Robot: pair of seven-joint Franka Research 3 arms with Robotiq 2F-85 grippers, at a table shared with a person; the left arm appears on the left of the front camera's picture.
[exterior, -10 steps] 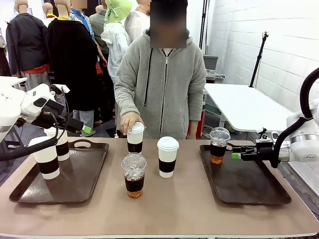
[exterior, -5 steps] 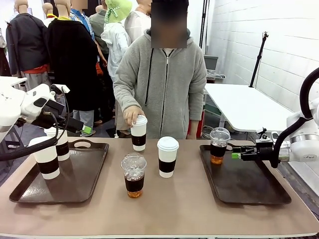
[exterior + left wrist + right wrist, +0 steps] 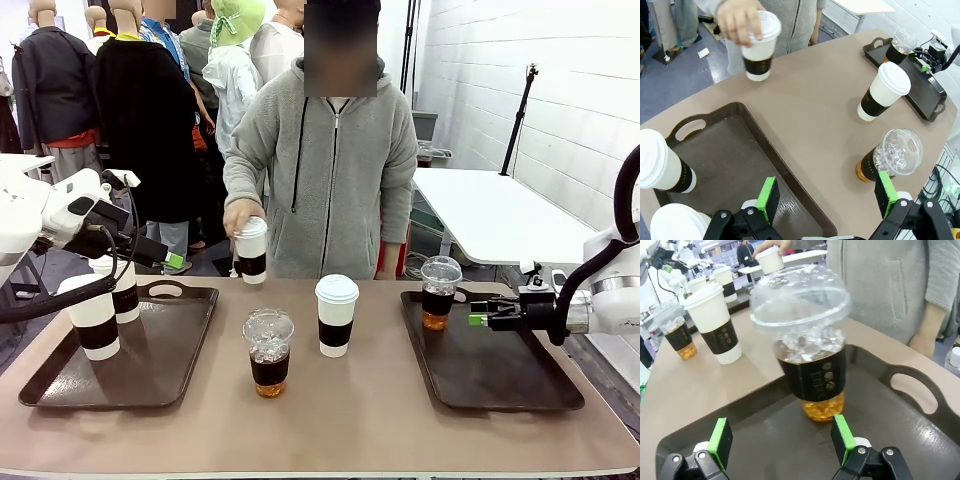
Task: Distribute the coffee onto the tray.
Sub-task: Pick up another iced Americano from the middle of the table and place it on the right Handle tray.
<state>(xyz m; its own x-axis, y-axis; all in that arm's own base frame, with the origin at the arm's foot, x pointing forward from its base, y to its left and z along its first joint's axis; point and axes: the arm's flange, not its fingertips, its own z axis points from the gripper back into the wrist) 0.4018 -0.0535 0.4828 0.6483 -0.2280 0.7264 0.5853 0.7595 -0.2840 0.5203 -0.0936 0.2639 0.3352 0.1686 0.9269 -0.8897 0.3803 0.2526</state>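
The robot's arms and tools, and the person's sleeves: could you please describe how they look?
Both arms are glossy white with rounded links; black cables loop off the left arm and the right arm. The left tool and right tool are black, two-fingered, with green pads. The person wears a grey zip-up hoodie with long sleeves.

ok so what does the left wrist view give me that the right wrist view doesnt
Left wrist view: the left tray's bare floor and handle, past the open left pincer. Right wrist view: the open right pincer facing the iced coffee on the right tray, close up. Both: the lone paper cup and second iced coffee on the table, and the lifted paper cup in the person's hand.
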